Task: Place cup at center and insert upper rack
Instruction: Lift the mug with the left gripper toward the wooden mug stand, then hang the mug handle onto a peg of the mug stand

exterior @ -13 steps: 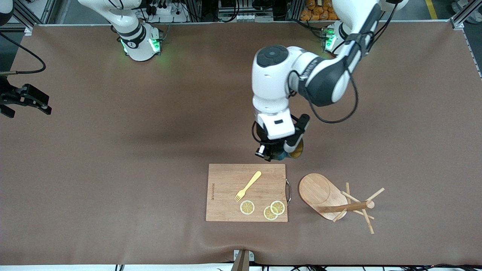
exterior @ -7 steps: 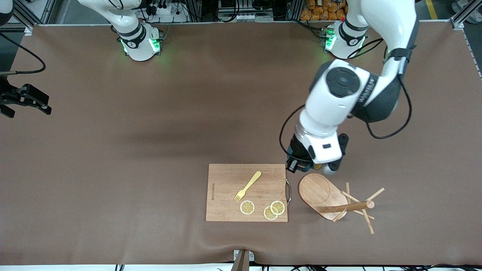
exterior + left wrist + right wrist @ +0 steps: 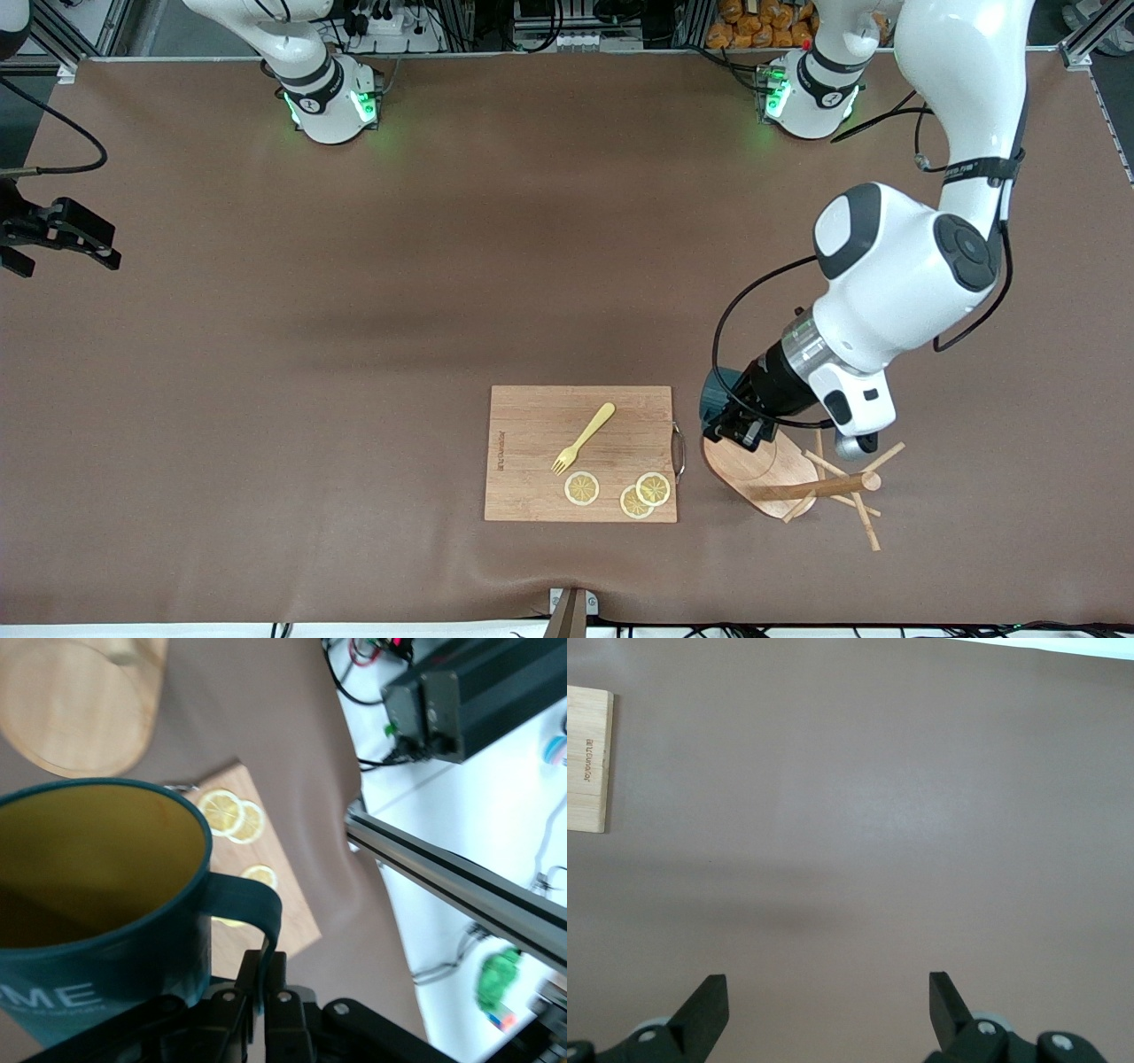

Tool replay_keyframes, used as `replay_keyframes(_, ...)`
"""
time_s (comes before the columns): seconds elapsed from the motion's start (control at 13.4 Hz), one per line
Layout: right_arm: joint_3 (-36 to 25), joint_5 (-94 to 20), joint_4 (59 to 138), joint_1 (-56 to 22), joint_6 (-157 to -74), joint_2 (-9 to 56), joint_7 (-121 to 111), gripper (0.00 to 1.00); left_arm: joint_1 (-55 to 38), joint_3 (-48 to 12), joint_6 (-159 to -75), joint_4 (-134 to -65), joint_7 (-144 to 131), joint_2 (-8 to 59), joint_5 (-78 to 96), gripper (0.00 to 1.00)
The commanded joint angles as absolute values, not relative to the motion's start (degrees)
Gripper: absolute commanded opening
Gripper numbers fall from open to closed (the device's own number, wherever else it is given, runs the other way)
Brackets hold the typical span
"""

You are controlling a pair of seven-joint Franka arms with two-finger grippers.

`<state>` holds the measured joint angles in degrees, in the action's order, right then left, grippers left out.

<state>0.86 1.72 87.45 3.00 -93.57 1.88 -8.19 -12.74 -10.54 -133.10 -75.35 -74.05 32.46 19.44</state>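
Front view shows a wide table point(image 3: 354, 292) under a brown mat, with aluminium framing, cables and equipment along the edge where the arm bases stand. Toward the left arm's end, the upper rack point(image 3: 788, 474) stands upright on the mat: its oval base point(image 3: 749, 456) lies flat beside the cutting board point(image 3: 580, 453), and its central post point(image 3: 828, 486) rises straight up from the base, thin pegs fanning from it. Just beside the rack's base, toward the right arm's end, the rectangular wooden board carries a yellow fork point(image 3: 583, 438) and three lemon slices point(image 3: 620, 492); a small burned-in mark along its short edge is too small to read.

Over the rack's base hangs the left gripper point(image 3: 735, 428), jaws closed on the cup point(image 3: 711, 406). In the left wrist view the cup point(image 3: 97, 895) is held by its handle point(image 3: 244, 908) between the fingers point(image 3: 266, 979), its yellowish-brown inside showing, with pale letters "ME" on the teal wall.

Well off at the right arm's end of the table, the right gripper point(image 3: 824, 1001) waits above bare mat, its fingers spread wide and holding nothing.
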Motion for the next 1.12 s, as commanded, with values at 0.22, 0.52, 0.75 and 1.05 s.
replay_keyframes(0.22,1.41,2.20,87.63,3.60,-92.90,1.06,-7.38,1.00,-10.55,-10.72,-143.59,-75.59,-71.81,35.59,28.03,0.00)
replay_keyframes(0.52,1.49,2.11,87.63,3.52,-92.55,1.05,-7.38,1.00,-9.76,-10.64,-145.46,-75.85,-71.63,36.21,29.79,0.00)
replay_keyframes(0.75,1.49,2.11,87.63,3.52,-92.55,1.05,-7.38,1.00,-7.48,-10.72,-145.46,-76.02,-71.89,35.95,29.97,0.00)
replay_keyframes(1.05,1.49,2.11,87.63,3.52,-92.55,1.05,-7.38,1.00,-6.86,-10.64,-145.46,-76.29,-71.81,36.82,29.97,0.00)
